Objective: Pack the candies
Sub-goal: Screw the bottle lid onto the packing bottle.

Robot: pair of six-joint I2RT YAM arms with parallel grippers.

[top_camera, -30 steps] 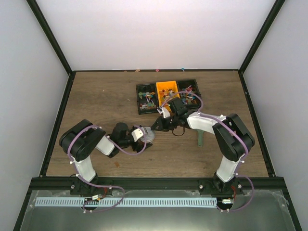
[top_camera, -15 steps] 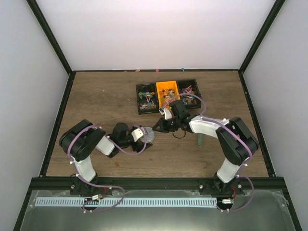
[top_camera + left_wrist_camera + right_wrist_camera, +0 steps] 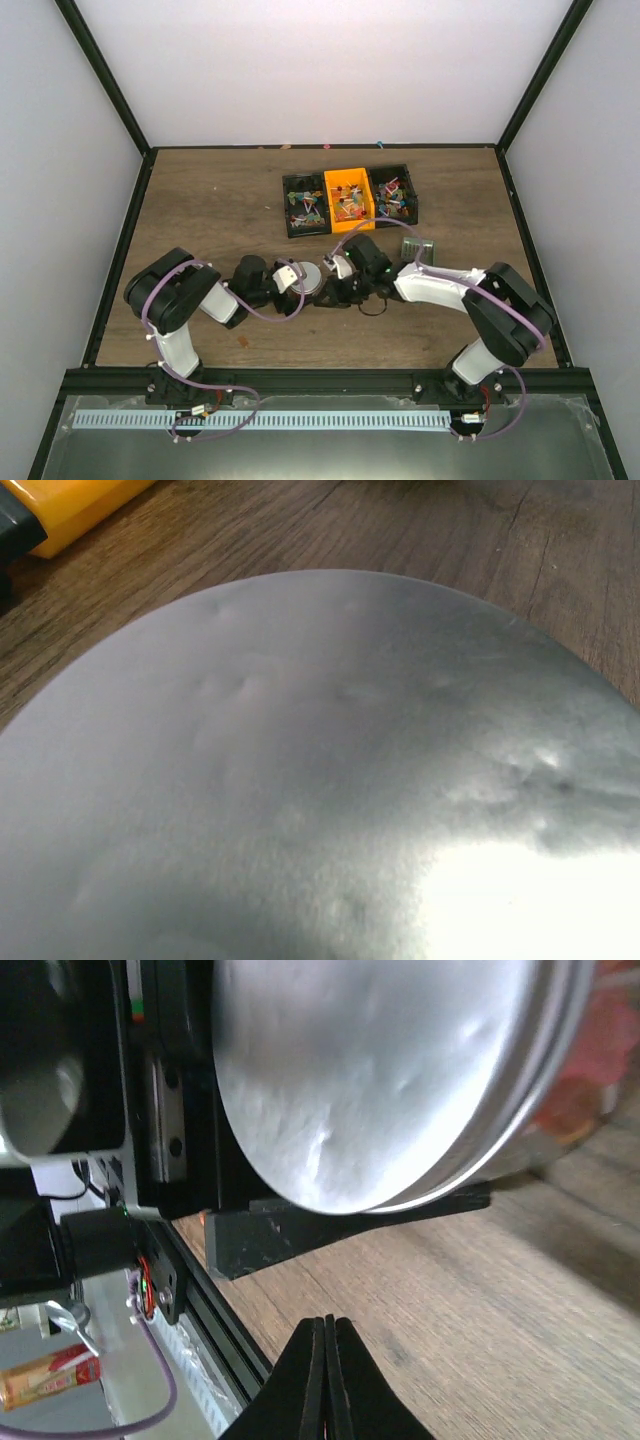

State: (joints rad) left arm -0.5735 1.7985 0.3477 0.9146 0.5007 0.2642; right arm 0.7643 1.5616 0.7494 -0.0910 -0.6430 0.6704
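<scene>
The candies [image 3: 303,211] lie in a row of three bins, black [image 3: 290,222], orange [image 3: 346,179] and black. My left gripper [image 3: 300,281] is shut on a small clear round jar with a silver lid [image 3: 309,280], held upright low over the table. The lid fills the left wrist view [image 3: 320,780]. The right wrist view shows the lid [image 3: 380,1070], reddish candies through the jar wall [image 3: 590,1070] and a left finger [image 3: 300,1230] under it. My right gripper [image 3: 329,293] is shut and empty beside the lid, its tips [image 3: 326,1326] some way above the wood.
A green scoop [image 3: 418,248] lies on the table behind my right forearm. A few stray candies [image 3: 380,143] lie at the table's far edge. The orange bin's corner [image 3: 80,505] shows in the left wrist view.
My right gripper has moved from near the bins toward me, to just beside the jar lid, uncovering the scoop's head. The left arm and jar have stayed put.
</scene>
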